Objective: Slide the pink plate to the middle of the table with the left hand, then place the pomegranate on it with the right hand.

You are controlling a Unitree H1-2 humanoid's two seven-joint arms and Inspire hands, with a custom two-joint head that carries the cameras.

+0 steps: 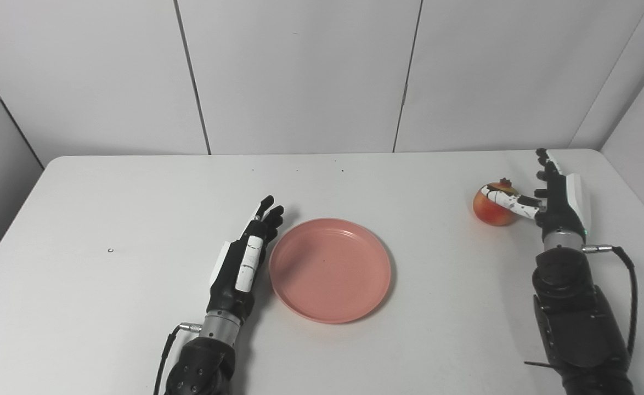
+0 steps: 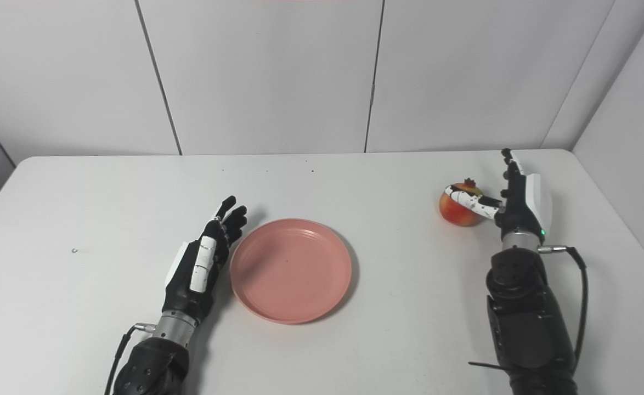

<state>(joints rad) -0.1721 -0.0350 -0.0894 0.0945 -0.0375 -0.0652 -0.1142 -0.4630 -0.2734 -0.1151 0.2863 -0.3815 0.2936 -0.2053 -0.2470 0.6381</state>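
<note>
The pink plate [image 1: 330, 269] lies empty near the middle of the white table [image 1: 135, 219]. My left hand [image 1: 243, 260] rests open on its edge just left of the plate, fingers slightly curled beside its rim. The pomegranate [image 1: 492, 206], red and yellow, sits at the far right of the table. My right hand [image 1: 555, 196] stands open just right of it, fingers pointing away from me, with the thumb lying across the fruit's top front. The fingers are not closed around it.
Grey wall panels stand behind the table. The table's right edge runs close to my right arm [image 1: 574, 323]. A small dark speck [image 1: 110, 250] lies at the left.
</note>
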